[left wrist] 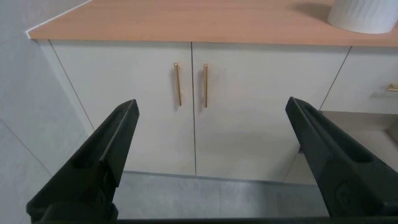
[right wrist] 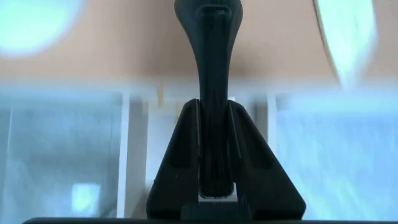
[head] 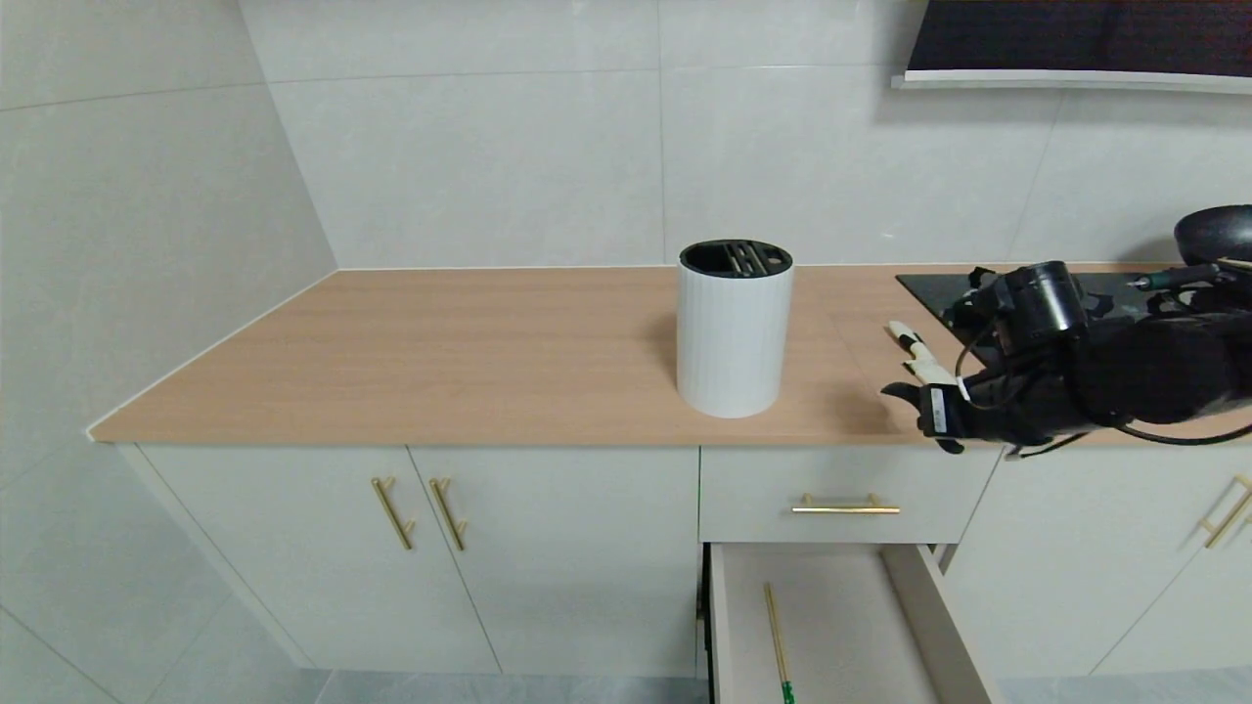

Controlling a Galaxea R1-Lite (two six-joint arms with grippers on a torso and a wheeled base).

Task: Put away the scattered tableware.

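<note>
A white-handled utensil (head: 916,354) lies on the wooden counter (head: 489,342), right of a white ribbed holder (head: 734,342) with a black slotted top. My right gripper (head: 921,416) hovers at the counter's front edge, just in front of that utensil, and its fingers (right wrist: 208,74) are closed on a dark utensil handle. A chopstick (head: 778,636) with a green tip rests in the open drawer (head: 919,616) below. My left gripper (left wrist: 211,112) is low in front of the cabinet doors, open and empty.
A black cooktop (head: 939,288) and a dark pan (head: 1218,235) stand at the counter's right end. Tiled walls close off the back and left. The cabinet doors (left wrist: 186,112) carry gold handles. A shut drawer (head: 846,494) sits above the open one.
</note>
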